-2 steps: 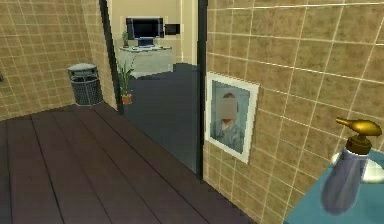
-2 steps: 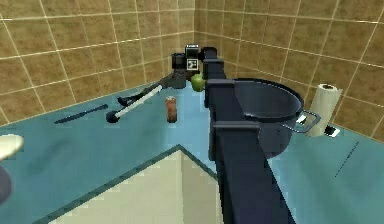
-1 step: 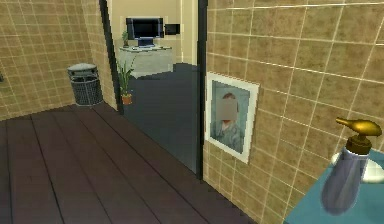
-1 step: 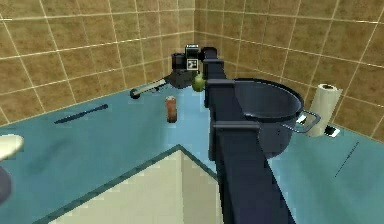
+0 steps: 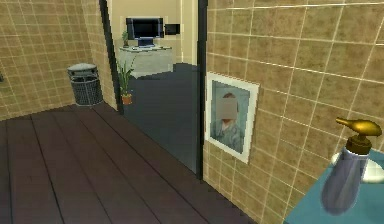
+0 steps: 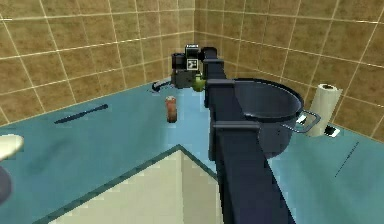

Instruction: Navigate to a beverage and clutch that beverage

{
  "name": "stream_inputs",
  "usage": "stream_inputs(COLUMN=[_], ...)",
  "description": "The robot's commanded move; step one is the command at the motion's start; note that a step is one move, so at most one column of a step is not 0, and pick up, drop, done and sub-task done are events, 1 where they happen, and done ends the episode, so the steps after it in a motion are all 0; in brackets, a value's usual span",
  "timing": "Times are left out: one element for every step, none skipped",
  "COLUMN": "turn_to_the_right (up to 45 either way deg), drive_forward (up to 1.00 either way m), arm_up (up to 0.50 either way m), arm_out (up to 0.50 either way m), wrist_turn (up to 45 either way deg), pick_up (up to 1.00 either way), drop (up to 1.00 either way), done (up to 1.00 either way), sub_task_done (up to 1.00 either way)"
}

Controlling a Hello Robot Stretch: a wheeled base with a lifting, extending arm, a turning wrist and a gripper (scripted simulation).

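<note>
Closest to you in the forward view, at its btm right, is a corner of the blue counter [image 5: 305,215] w/ a grey pump bottle [image 5: 348,170] standing on it, gold pump on top. Just past that, a framed picture [image 5: 231,115] sits low on the tan tile wall [image 5: 300,70]. The dark wood floor [image 5: 70,160] runs on to a doorway [image 5: 160,60]. On the forward view's left you see a grey bin [image 5: 85,85] & a potted plant [image 5: 125,80]. Far back in the next room is a white desk [image 5: 150,58] w/ a screen [image 5: 144,29]. In the arm side view the dark arm [image 6: 245,165] comes up from the btm edge over the blue counter. A white round thing [image 6: 8,146] sits at the left edge. Past it a thin dark strip [image 6: 80,113] lies flat. Right of the arm is a big dark blue pot [image 6: 270,105], partly behind the arm, & beside that a white paper roll [image 6: 322,100] stands up. Left of the arm a small brown thing [image 6: 172,108] stands upright on the counter, near the claw [image 6: 165,84]. The claw is at the arm's far end, close to the back wall, w/ a green blob [image 6: 201,82] right beside it. You can't tell which of the 2 is the drink, brown thing or green blob. You can't tell if the claw's fingers are apart or together, & you can't tell if it holds anything, b/c stuff sits on the counter right by it.
</note>
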Motion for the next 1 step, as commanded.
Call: stream_inputs(turn_to_the_right=[0.0], drive_forward=[0.0], arm_up=[-0.16], arm_out=[0.0], wrist_turn=[0.0], pick_up=[0.0], drop=[0.0], done=[0.0], sub_task_done=[0.0])
